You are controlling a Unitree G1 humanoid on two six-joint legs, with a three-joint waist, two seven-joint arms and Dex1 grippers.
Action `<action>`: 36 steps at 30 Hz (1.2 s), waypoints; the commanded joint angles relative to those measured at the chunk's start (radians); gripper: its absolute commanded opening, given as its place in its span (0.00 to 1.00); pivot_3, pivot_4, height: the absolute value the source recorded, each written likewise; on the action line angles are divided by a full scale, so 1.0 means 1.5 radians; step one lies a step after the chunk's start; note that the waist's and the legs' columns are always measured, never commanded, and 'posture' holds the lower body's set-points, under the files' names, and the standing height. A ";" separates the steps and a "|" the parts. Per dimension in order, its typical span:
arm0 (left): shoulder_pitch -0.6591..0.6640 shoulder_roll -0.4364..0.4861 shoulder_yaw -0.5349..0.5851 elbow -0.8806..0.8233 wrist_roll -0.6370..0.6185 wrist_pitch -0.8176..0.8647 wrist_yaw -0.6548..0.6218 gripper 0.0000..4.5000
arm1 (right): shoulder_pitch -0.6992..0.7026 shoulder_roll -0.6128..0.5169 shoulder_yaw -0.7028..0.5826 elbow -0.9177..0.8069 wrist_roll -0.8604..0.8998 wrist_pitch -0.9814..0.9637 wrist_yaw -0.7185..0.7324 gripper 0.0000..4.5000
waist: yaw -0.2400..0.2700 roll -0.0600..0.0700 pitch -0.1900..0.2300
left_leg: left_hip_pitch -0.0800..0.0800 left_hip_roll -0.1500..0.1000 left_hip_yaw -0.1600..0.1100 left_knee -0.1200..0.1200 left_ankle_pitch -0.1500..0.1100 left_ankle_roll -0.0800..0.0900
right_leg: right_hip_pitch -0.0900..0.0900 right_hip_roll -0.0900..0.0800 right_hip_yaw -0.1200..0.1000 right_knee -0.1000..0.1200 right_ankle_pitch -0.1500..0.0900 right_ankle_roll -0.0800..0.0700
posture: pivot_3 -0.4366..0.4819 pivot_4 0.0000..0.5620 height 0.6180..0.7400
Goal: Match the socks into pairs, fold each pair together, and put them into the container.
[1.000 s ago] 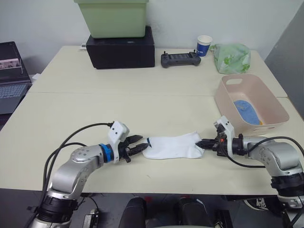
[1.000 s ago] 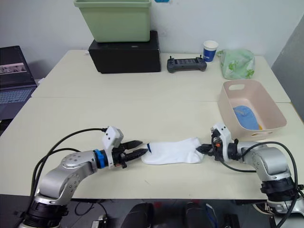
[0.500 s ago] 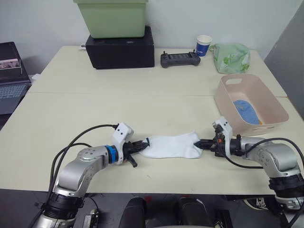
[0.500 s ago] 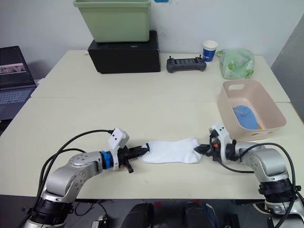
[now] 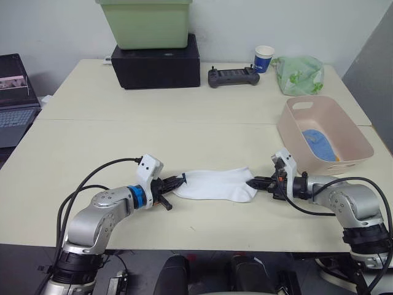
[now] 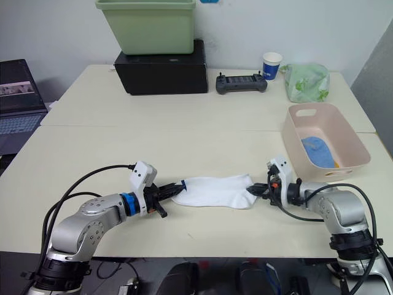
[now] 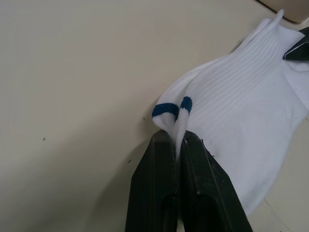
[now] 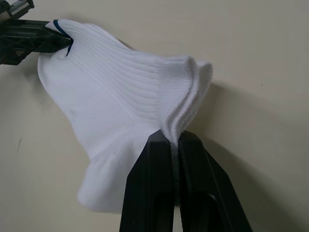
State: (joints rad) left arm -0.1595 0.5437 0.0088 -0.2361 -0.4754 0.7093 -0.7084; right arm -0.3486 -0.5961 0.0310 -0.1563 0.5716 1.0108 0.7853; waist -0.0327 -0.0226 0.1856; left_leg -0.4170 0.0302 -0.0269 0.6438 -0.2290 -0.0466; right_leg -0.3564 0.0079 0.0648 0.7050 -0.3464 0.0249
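While the head views just show a flat white ankle sock pair (image 5: 215, 185) stretched between the two arms near the front of the pale beige table (image 5: 184, 135), the wrist cameras give the real detail. The left wrist view shows the left gripper (image 7: 177, 145) clenched on a pinched-up fold of the sock edge, right next to two little blue marks on the cuff. The right wrist view shows the right gripper (image 8: 173, 140) clamped the same way on the bunched ribbed layers at the other end, and the left gripper's black fingers poke in at the far corner of the fabric.

The pale pink rectangular plastic tub with slot handles (image 5: 353, 142) sits near the table's right edge, just beyond the right gripper, with a light blue sock bundle (image 5: 317, 144) lying inside it. Can't tell from here if anything else is in there. The socks lie near the front edge, with plenty of bare tabletop behind them up to the stuff at the back.

Back there: a light green plastic bin (image 5: 146, 22) stacked on a black box (image 5: 156, 65), a dark handheld controller (image 5: 231, 76), a blue-and-white paper cup (image 5: 264, 58) and a bunched pale green leaf-print cloth (image 5: 299, 74). An open laptop (image 5: 15, 92) sits off to the left, plain pale wall behind it all.
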 commanded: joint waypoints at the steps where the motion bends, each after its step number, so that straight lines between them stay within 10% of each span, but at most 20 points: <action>1: 0.003 -0.003 0.007 -0.021 -0.005 -0.005 0.005 0.00 | -0.004 -0.008 -0.009 -0.010 0.004 -0.010 0.006 0.00 | 0.000 0.000 0.000 | 0.000 0.000 0.000 0.000 0.000 0.000 | 0.000 0.000 0.000 0.000 0.000 0.000 | 0.48 0.27 1.00; 4: -0.002 -0.011 0.018 -0.020 -0.015 -0.012 0.004 0.00 | -0.002 -0.012 -0.009 -0.013 0.005 -0.008 0.009 0.00 | 0.000 0.000 0.000 | 0.000 0.000 0.000 0.000 0.000 0.000 | 0.000 0.000 0.000 0.000 0.000 0.000 | 0.48 0.27 1.00; 11: -0.015 0.018 0.079 -0.008 -0.027 -0.034 -0.003 0.52 | -0.005 -0.012 -0.005 -0.003 0.002 -0.013 0.010 0.00 | -0.001 0.000 0.000 | 0.000 0.000 0.000 0.000 0.000 0.000 | 0.000 0.000 0.000 0.000 0.000 0.000 | 0.48 0.27 1.00; 21: -0.061 0.073 -0.006 -0.010 0.038 -0.208 -0.151 0.52 | -0.014 -0.029 0.001 0.019 -0.003 -0.022 0.037 0.00 | 0.000 0.000 0.000 | 0.000 -0.001 0.001 0.000 0.000 0.000 | 0.000 0.000 0.000 -0.001 0.000 0.000 | 0.48 0.27 1.00; 29: -0.136 0.029 -0.176 0.100 0.172 -0.304 -0.191 0.01 | -0.020 -0.036 0.010 0.030 -0.004 -0.026 0.049 0.00 | 0.000 0.000 0.000 | 0.000 -0.001 0.000 0.000 0.000 0.000 | 0.001 0.002 0.000 -0.002 0.000 0.000 | 0.48 0.27 1.00; 36: -0.171 -0.006 -0.210 0.184 0.232 -0.330 -0.176 0.00 | -0.020 -0.043 0.012 0.037 -0.009 -0.031 0.055 0.00 | 0.000 0.000 0.000 | -0.001 0.000 0.000 0.000 0.000 0.000 | 0.000 0.003 0.000 -0.002 0.000 0.000 | 0.48 0.27 1.00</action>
State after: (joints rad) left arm -0.3993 0.5433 -0.2983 0.0274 -0.1534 0.2448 -0.9859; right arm -0.3704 -0.6446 0.0585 -0.0878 0.5598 0.9838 0.8511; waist -0.0320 -0.0226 0.1857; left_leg -0.4179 0.0300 -0.0271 0.6435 -0.2292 -0.0462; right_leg -0.3556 0.0119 0.0644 0.7017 -0.3462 0.0249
